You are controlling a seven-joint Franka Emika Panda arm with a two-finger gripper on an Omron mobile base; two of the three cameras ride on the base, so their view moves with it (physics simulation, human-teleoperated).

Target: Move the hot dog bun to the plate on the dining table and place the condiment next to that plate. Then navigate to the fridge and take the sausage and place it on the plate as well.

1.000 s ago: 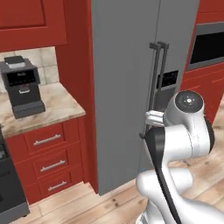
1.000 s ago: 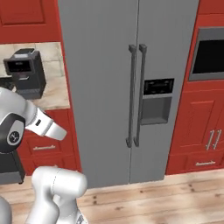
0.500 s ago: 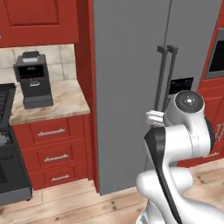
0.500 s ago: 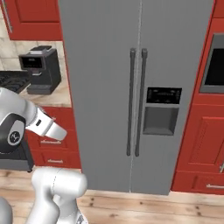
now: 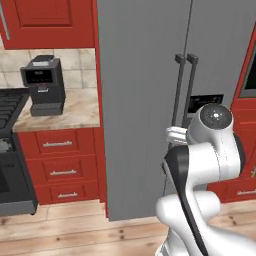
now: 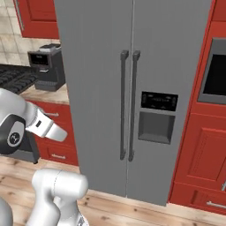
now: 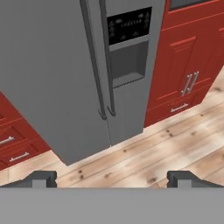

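The grey steel double-door fridge stands straight ahead with both doors shut. Its two long bar handles meet at the middle, and the dispenser panel is on the right door. My gripper is open and holds nothing; it hangs above the wooden floor, well short of the doors. The arm is folded close to the base. The hot dog bun, plate, dining table, condiment and sausage are out of view.
A marble worktop with a black coffee machine over red drawers adjoins the fridge on the left, beside a black range. Red cabinets and a wall oven stand on its right. Wooden floor lies in front.
The base has driven, so the whole scene slid: the fridge looks nearer, the coffee machine shifted right and the range came into view. The arm's pose and the open gripper are unchanged.
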